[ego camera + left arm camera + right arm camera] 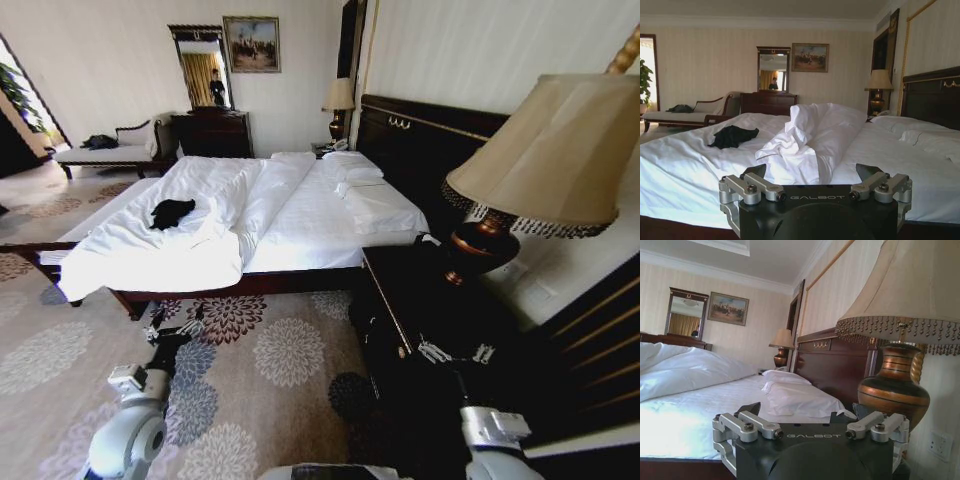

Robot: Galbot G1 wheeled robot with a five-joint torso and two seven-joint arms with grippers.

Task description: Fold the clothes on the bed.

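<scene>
Looking down from the head camera, I have the bed (300, 215) ahead of me across the patterned carpet (270, 380), its white duvet (150, 255) rumpled and pulled toward the foot end, pillows (360, 185) stacked against the dark headboard (420, 140). The black T-shirt (172, 212) lies crumpled in a small heap on the duvet, on the far-left part of the bed and well apart from both arms; its lettering is not readable from here. My left gripper (175, 328) hangs low over the carpet, just short of the bed's wooden side rail, and in its wrist view its jaws stand spread wide with nothing between them, the shirt lying to the left of a raised fold of duvet. My right gripper (456, 352) sits above the dark nightstand (400, 300) beside the bed, near the base of the bronze table lamp (540, 170), its jaws likewise wide apart and empty.
</scene>
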